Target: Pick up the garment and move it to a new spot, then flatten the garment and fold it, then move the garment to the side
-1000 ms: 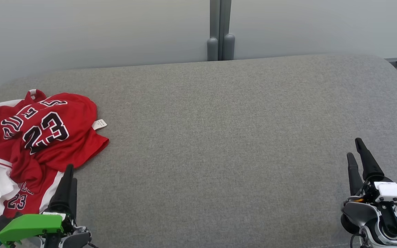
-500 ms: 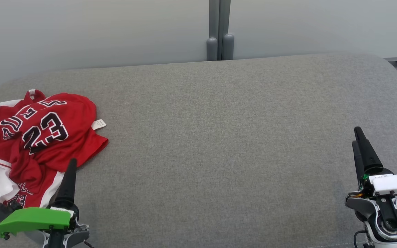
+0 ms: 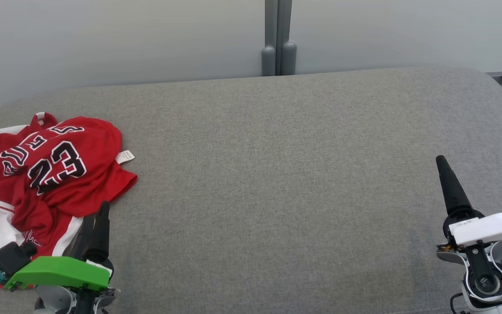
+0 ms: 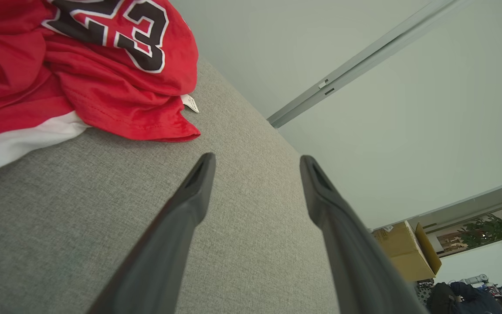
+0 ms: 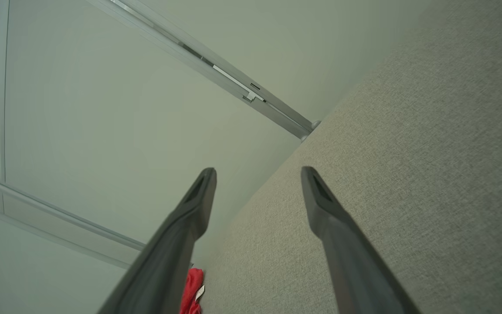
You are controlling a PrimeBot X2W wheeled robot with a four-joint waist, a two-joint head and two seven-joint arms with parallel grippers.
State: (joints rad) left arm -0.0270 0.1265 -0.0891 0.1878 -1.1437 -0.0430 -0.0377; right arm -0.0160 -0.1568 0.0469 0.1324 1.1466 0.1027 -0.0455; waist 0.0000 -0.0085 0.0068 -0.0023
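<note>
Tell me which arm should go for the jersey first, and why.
Left. The left gripper hangs open right beside the near edge of the crumpled red jersey on the grey cushion. The right gripper, also open, is over at the far right, with a wide stretch of bare cushion between.

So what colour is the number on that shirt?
Black edged white, on the red jersey; clearest in head view.

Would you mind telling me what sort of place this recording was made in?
Probably an office or lab workspace: a grey fabric-covered table stands against plain partition panels, and the left wrist view shows a cardboard box and potted plants beyond.
</note>
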